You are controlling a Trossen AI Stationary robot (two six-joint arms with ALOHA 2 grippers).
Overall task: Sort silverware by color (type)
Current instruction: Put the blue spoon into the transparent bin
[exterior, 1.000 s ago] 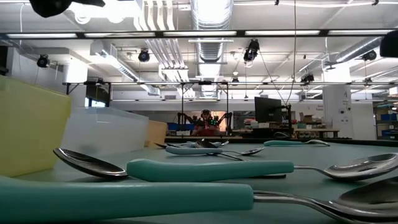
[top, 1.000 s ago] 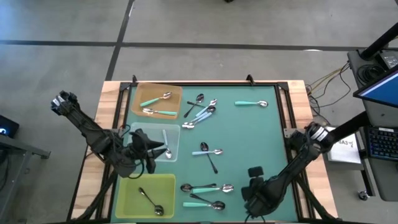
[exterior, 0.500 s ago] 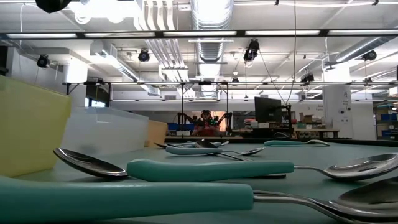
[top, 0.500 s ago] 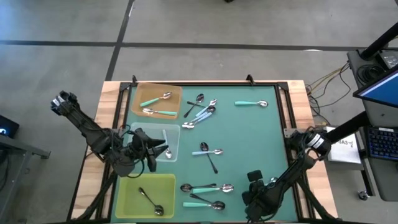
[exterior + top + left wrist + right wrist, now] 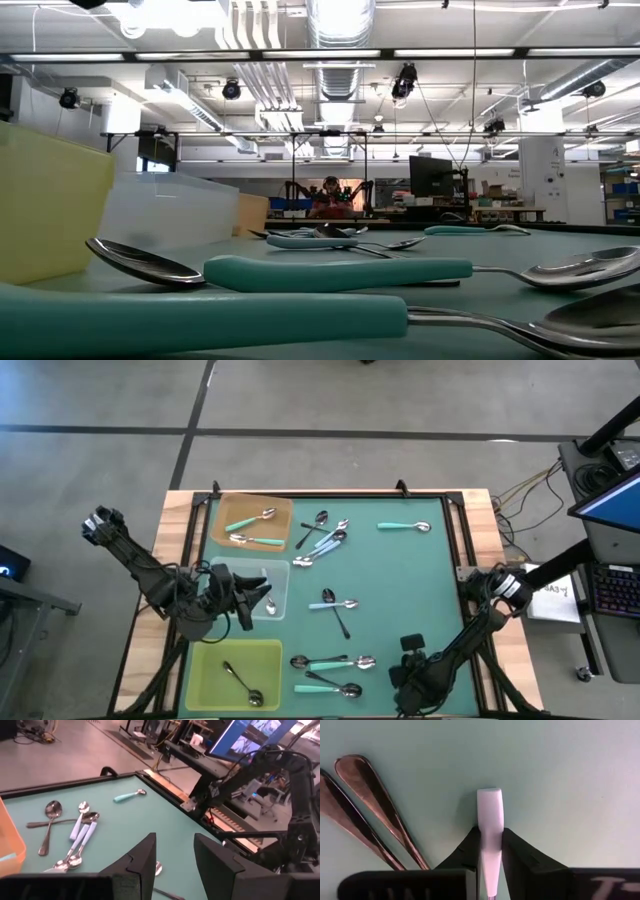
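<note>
The right gripper (image 5: pixel 490 851) is at the near edge of the green mat (image 5: pixel 400 580), fingers clamped on a pale handle (image 5: pixel 489 815), beside two dark metal handles. The left gripper (image 5: pixel 175 857), fingers apart and empty, hovers over the clear tray (image 5: pixel 280 575) left of the mat's centre

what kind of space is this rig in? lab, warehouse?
Most likely an industrial-style robotics lab: exposed ceiling ducting and strip lights over an open hall, workbenches with monitors behind the table, and a concrete floor around it.
</note>
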